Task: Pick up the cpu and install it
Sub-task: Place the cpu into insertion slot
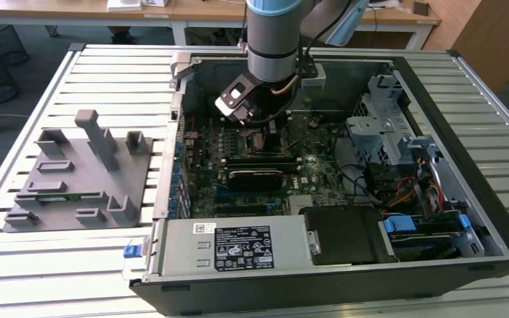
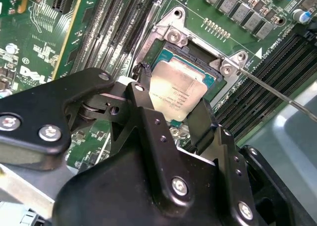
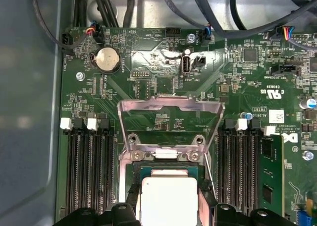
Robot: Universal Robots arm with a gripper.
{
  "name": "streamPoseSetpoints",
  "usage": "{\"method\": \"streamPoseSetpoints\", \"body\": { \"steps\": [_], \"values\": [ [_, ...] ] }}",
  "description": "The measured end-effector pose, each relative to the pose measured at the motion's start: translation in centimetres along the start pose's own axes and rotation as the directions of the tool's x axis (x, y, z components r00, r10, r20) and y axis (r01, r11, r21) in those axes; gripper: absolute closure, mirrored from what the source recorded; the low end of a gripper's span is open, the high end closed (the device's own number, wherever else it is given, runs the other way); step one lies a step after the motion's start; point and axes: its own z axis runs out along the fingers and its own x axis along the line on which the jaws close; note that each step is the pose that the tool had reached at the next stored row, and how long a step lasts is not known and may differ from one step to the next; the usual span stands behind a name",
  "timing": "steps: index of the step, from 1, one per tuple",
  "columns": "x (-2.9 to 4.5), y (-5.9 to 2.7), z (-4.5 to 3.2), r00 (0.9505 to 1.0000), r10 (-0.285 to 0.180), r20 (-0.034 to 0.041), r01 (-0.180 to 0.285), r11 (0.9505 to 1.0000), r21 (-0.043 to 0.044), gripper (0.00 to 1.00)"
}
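Right at socket (image 2: 174, 36), cpu (image 2: 179, 91) in claw (image 2: 174, 96)

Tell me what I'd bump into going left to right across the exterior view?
Grey plastic parts holder with upright pegs → black gripper on the robot arm, above the green motherboard → silver metal drive cage with blue clips.

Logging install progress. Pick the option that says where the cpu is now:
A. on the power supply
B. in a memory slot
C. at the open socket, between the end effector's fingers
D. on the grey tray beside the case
C: in the second wrist view the cpu is over the open socket, with the end effector gripping its sides.
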Motion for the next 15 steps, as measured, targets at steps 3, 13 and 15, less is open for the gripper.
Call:
{"method": "streamPoseSetpoints", "body": {
  "steps": [3, 13, 15],
  "values": [
    [0.01, 0.0, 0.15, 1.0, 0.0, -0.0024, 0.0, 1.0, 0.0001, 0.46],
    [0.04, -0.03, 0.54, 1.0, 0.0, -0.0054, 0.0, 1.0, 0.0002, 0.46],
    [0.03, -0.02, 0.54, 1.0, 0.0, -0.0054, 0.0, 1.0, 0.0002, 0.46]
  ]
}}
